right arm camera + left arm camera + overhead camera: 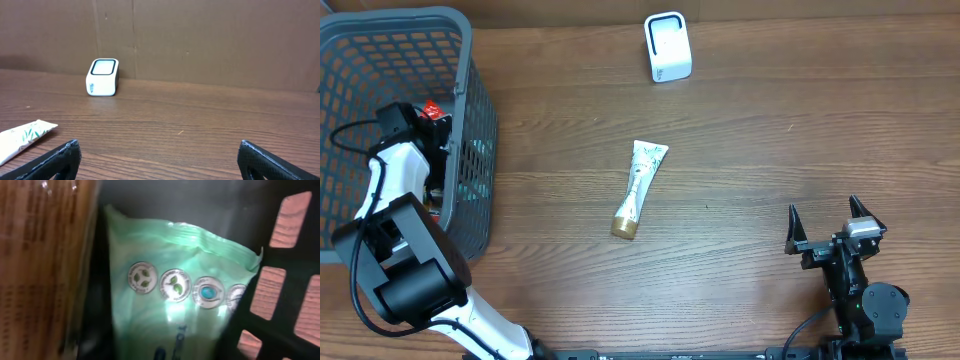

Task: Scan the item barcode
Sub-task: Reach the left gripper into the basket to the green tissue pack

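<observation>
overhead: left gripper [425, 125] inside grey basket [476, 170], far left; grip cannot tell. left wrist: green pouch [170, 315] in basket, against its wall. tube [640, 187] lies mid-table. right gripper [823, 208] wide, empty.

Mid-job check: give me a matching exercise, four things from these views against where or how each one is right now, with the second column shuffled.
Things:
1. tube
2. scanner
3. green pouch
4. right gripper

Places or states:
A. open, holding nothing
B. inside the basket
C. lying flat in the middle of the table
D. upright near the far edge of the table

Pairs: 1-C, 2-D, 3-B, 4-A
</observation>
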Tool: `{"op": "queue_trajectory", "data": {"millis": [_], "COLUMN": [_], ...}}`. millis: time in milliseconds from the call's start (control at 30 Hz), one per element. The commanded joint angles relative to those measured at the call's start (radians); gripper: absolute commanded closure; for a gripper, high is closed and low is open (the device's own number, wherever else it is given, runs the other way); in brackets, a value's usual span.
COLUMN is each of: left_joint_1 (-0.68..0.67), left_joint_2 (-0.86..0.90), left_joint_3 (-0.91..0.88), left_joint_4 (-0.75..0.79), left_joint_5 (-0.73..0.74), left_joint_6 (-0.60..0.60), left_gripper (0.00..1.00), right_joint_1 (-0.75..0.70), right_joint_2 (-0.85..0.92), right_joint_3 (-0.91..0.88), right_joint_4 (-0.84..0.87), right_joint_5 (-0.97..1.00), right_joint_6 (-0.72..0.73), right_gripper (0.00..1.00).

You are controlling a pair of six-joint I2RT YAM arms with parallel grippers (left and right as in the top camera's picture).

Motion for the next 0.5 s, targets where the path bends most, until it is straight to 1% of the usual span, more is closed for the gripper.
{"op": "queue_trajectory", "data": {"millis": [0,133,233,333,467], "left_joint_1": [-0.013,-0.012,-0.011,-0.011,-0.011], "left_joint_2": [0.029,0.023,0.018,0.016,0.013], "left_joint_3": [-0.006,0.011,0.073,0.195,0.407], "left_joint_4": [-0.004,-0.021,-0.074,-0.171,-0.328], "left_joint_5": [0.018,0.018,0.019,0.022,0.022], "left_joint_6": [0.012,0.009,0.008,-0.005,-0.014], "left_gripper": [0.96,0.96,0.96,0.96,0.96], "right_joint_1": [-0.003,-0.003,-0.003,-0.003,-0.003], "right_joint_2": [-0.005,-0.005,-0.005,-0.005,-0.005], "right_joint_3": [-0.01,-0.01,-0.01,-0.01,-0.01], "right_joint_4": [0.005,0.005,0.005,0.005,0.005], "right_joint_5": [0.003,0.003,0.003,0.003,0.003], "right_joint_6": [-0.001,-0.001,-0.001,-0.001,-0.001], "right_gripper": [0.0,0.0,0.0,0.0,0.0]}}
